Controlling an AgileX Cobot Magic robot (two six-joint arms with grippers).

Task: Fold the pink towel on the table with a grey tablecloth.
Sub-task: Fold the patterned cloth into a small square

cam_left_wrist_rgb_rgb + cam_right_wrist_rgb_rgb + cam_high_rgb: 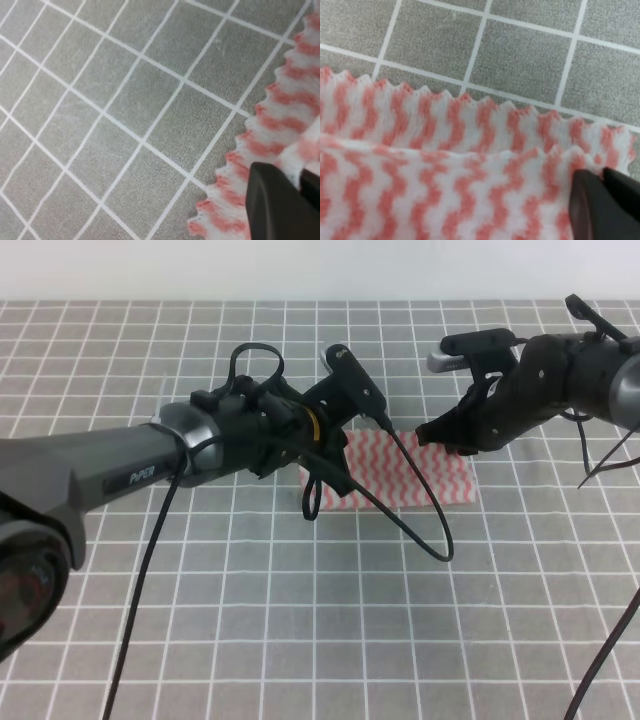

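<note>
Now both arms low: left claw (295,192) and right claw (605,187) pinching pink towel (410,465) edges

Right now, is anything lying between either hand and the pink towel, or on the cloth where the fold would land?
Nothing visible. Both wrist views show dark fingertips already at the pink towel, with a layer lifted at the right hand. The left arm's cable loops over the towel, and that arm hides its left part.
</note>
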